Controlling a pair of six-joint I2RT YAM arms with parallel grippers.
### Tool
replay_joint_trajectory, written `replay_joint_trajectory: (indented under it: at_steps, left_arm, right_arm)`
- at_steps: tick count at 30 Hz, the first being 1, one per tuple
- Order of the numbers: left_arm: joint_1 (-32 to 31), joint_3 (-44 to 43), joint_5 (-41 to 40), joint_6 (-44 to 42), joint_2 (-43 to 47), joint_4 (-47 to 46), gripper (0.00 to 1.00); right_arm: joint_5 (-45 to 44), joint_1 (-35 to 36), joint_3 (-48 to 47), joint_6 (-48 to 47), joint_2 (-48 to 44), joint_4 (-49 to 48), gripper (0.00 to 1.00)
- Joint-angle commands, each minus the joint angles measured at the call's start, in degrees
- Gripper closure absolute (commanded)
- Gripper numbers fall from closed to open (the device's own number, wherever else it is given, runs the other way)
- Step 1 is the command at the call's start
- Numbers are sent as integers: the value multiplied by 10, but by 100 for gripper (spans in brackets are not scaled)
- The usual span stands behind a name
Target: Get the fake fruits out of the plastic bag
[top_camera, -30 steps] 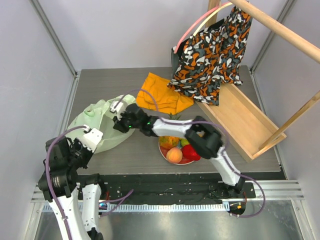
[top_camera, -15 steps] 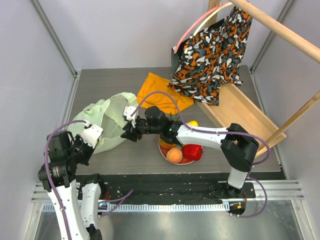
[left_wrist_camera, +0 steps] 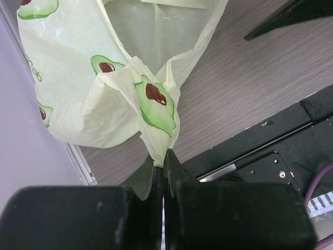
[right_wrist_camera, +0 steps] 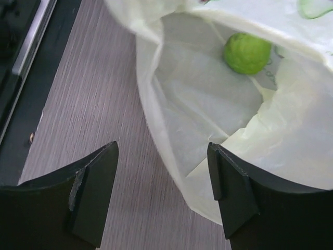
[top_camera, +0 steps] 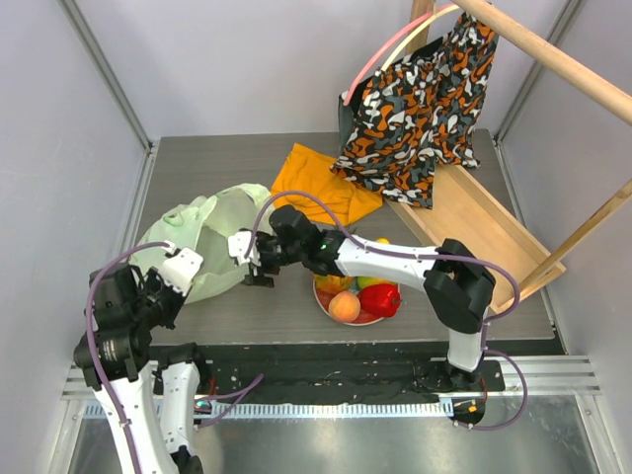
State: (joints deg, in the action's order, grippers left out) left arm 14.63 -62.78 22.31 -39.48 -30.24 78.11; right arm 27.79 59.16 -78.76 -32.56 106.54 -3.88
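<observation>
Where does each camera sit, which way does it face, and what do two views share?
Top external: above and behind the bases, facing down at the table; both arms show.
Left wrist: on the left arm, facing along the shut left gripper, which pinches the plastic bag.
Right wrist: on the right arm, facing into the bag's mouth at a green round fruit, past the open right gripper.
Shared: both wrist views show the bag.

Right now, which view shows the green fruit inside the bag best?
Right wrist: the green fruit lies plainly visible through the plastic bag's open mouth. Top external shows the bag but no fruit; left wrist shows only pinched plastic, no fruit.
</observation>
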Motion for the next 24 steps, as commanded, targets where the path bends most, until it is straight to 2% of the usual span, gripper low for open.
replay_joint_trajectory:
  at_steps: [1,4,7,8,9,12,13,15,18,21,23,24]
  left_arm:
    - [-2,-24,11,-9,-5,99,100]
    - [-1,-22,10,-15,-4,93,100]
    - [-1,-9,10,-24,-9,82,100]
    - [-1,-3,10,-25,-12,76,100]
    - [-1,5,12,-30,-14,65,100]
    - [-2,4,29,-38,-35,60,100]
    - [-1,-1,34,-46,-42,64,100]
    - [-1,-15,43,-63,-56,88,100]
    - [-1,-12,52,-97,-51,121,100]
    - [-1,-4,48,-111,-33,135,100]
    - [-2,-1,41,-115,-24,141,100]
    - [-1,-1,35,-115,-16,143,100]
  right_arm:
    - [25,5,-31,-160,30,88,24]
    - [-53,13,-40,-175,70,66,24]
    - [-147,18,-49,-184,89,46,53]
    - [-158,18,-41,-188,85,45,66]
    - [-175,19,-33,-192,77,48,84]
    - [-193,35,37,-204,-3,98,99]
    - [-180,54,59,-197,-61,143,99]
    - [-158,79,112,-162,-118,211,99]
    - [-149,93,138,-69,-145,208,95]
    - [-114,84,116,-100,-108,208,76]
    - [-119,83,78,-102,-87,208,56]
    - [-121,82,64,-96,-69,209,53]
